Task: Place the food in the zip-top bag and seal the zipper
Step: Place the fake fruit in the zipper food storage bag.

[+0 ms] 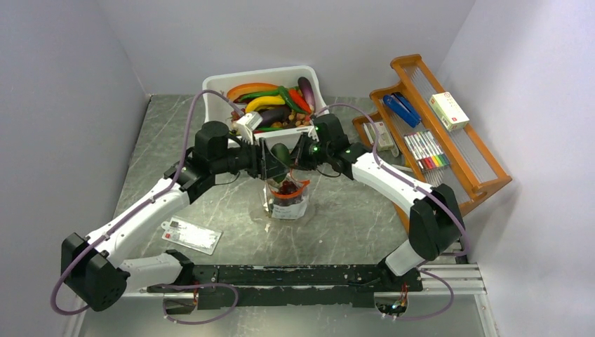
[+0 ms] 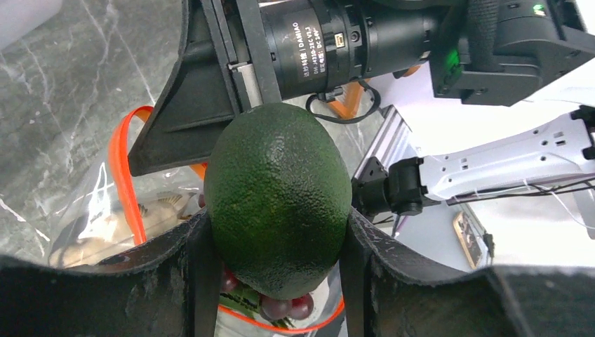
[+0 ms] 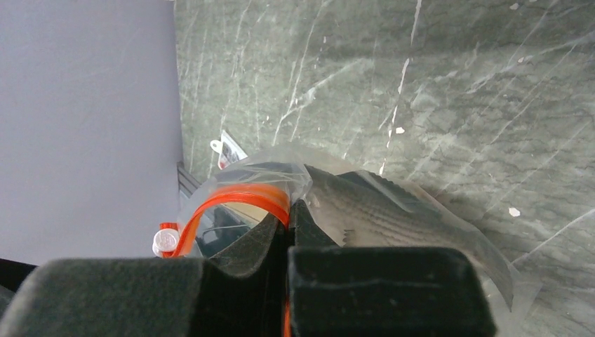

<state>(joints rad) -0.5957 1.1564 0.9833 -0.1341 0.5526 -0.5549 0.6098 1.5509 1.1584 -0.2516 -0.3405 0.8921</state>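
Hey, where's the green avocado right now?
Mid-table in the top view, the avocado sits in the jaws of the left gripper, over the open zip-top bag, just in front of the white tub.

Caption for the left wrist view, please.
Left tool holds a green avocado above the open zip-top bag, grapes visible inside.

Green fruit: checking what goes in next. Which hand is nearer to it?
Left. The left hand grips the green fruit above the zip-top bag; the right hand is beside it, pinched shut on the bag's rim.
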